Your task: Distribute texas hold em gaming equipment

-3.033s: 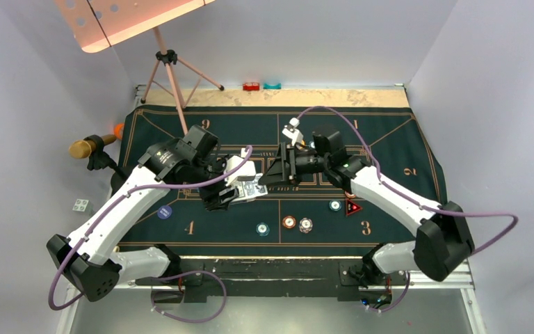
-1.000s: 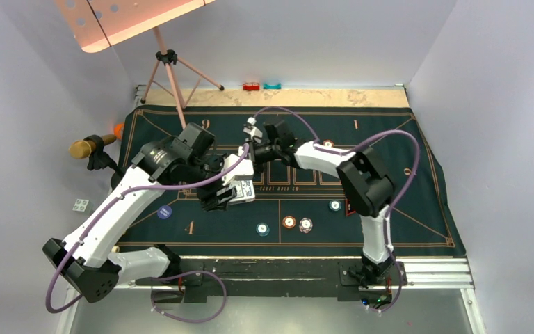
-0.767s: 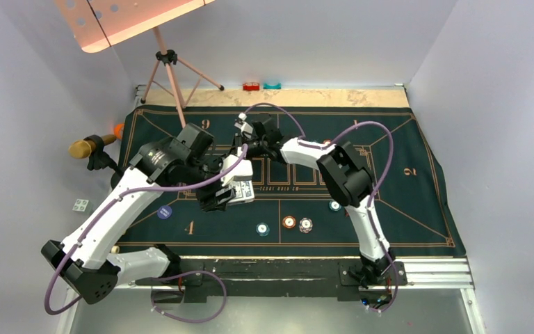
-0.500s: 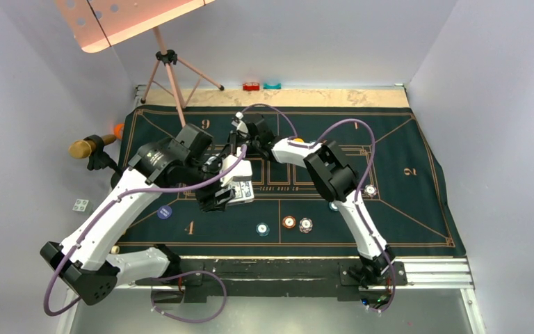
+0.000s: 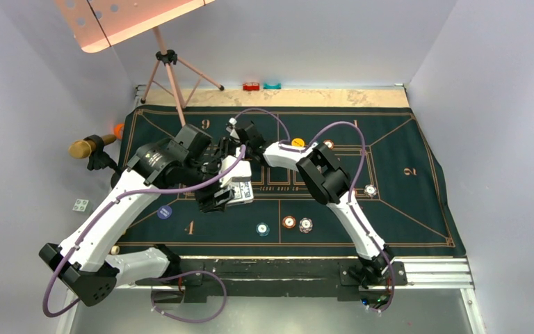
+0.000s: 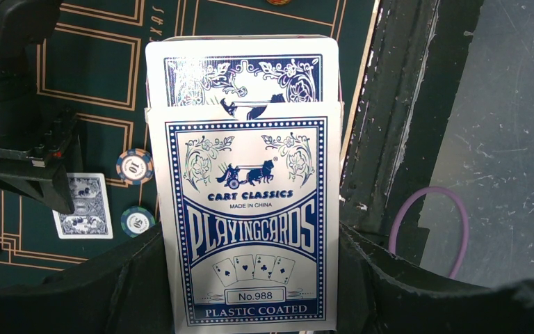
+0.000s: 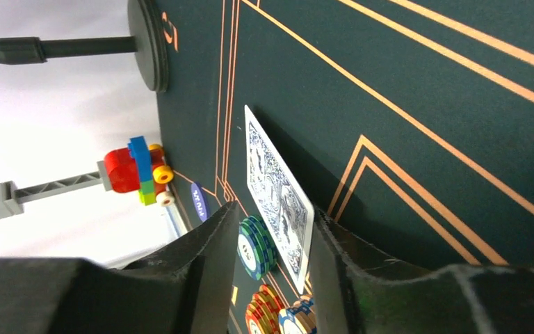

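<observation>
Presently, the right gripper (image 7: 272,221) stands with jaws apart astride one playing card (image 7: 278,184) lying flat on the felt mat (image 7: 424,139), a teal chip (image 7: 256,247) just beside it. The left gripper (image 6: 247,268) is clamped on the card box (image 6: 243,209). The card is judged thin, slick and bendable, best taken at an edge.

Bright even light, soft shadows, rt wrist bkgd blown out

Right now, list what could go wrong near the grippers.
1. The open right gripper stands over a face-down blue-backed card on the green felt mat, beside a teal striped chip; pulling away could drag either.
2. The left gripper holds a blue-and-white card box with one card poking out; tilting might spill it.
</observation>
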`<state>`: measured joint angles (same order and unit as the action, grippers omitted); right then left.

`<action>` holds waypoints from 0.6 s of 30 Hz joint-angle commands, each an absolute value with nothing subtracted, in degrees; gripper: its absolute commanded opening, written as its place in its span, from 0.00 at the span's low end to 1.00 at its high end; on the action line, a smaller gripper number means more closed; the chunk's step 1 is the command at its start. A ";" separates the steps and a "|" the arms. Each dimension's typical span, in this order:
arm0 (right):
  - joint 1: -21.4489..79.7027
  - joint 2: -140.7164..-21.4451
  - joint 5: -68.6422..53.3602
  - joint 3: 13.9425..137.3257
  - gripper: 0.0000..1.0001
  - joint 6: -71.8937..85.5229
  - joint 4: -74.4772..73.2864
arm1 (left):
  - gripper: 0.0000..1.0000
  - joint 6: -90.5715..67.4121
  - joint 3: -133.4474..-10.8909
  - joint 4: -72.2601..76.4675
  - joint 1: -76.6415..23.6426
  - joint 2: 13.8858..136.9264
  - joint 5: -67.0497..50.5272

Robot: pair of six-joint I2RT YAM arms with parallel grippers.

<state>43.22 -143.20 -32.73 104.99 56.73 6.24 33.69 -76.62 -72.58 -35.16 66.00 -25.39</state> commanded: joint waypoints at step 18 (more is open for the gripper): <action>33.84 -113.56 -30.53 92.58 0.87 45.77 -7.07 | 0.00 34.68 -75.35 -71.13 -35.19 65.07 -25.74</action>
<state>37.36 -125.80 -25.10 99.26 45.67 -10.02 33.71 -76.20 -72.53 -35.16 65.98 -25.28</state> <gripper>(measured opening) 0.849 0.708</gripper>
